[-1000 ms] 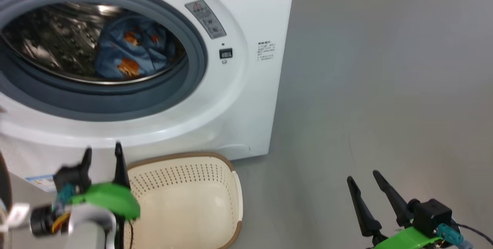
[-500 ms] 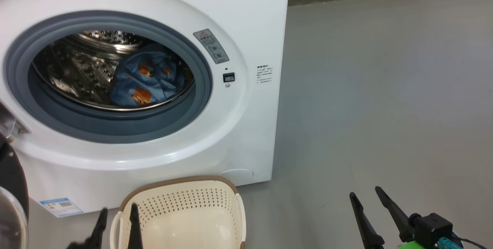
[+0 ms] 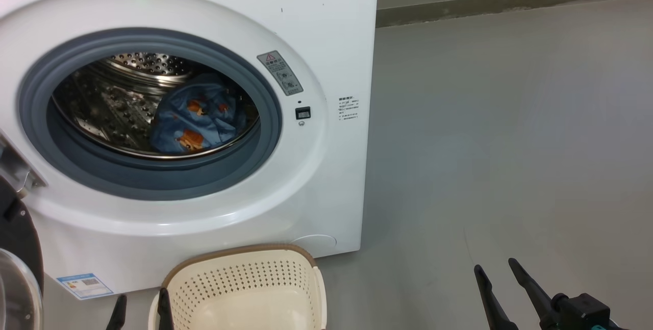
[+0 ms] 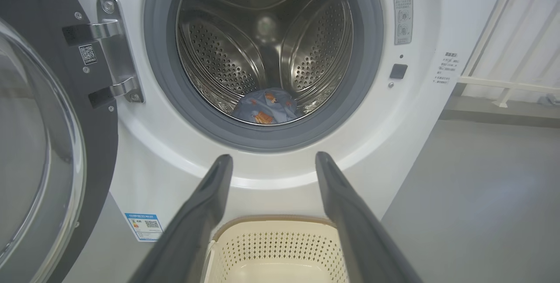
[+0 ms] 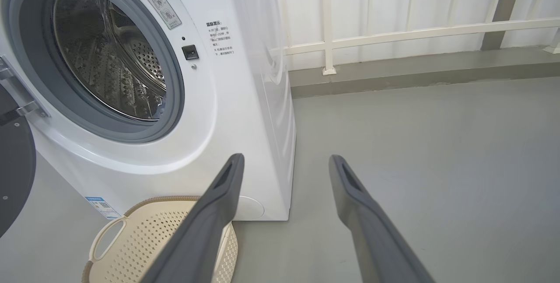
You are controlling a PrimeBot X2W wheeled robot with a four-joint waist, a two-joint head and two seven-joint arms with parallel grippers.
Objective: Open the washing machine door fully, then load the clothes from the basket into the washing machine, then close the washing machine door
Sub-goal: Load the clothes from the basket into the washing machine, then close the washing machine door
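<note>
The washing machine door [image 4: 43, 112] hung swung open just left of the left gripper [image 4: 273, 158], whose fingers [image 4: 197, 213] were spread wide with nothing between them. Below that gripper sat the basket [image 4: 271, 227], its visible inside bare. Ahead of it, blue printed clothes [image 4: 267, 107] lay in the drum [image 4: 227, 51]. The right gripper [image 5: 286, 159], equally wide and empty, sat well off to the right, so the left arm looked nearer for closing. The left wrist view showed the hinge [image 4: 114, 51] and the bulging window [image 4: 26, 165]. The right wrist view gave a sliver of dark rim.
</note>
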